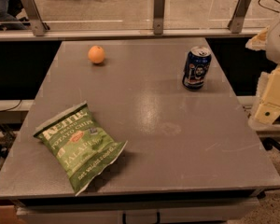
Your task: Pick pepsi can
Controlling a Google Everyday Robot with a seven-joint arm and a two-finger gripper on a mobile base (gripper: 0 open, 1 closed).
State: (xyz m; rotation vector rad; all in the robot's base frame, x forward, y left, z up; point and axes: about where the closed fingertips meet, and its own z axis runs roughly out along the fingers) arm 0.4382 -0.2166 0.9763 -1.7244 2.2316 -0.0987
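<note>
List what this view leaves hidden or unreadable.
Camera view: gripper at the right edge, cut off by the frame.
The pepsi can: back face hidden by its own body.
The chip bag: small print too small; underside hidden against the table.

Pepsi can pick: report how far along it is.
Done: nothing visible; the pepsi can stands upright on the table, far right, untouched. In hand: the gripper hangs at the view's right edge, beyond the table's side, apart from the can. Left: reach in, grasp, lift.
</note>
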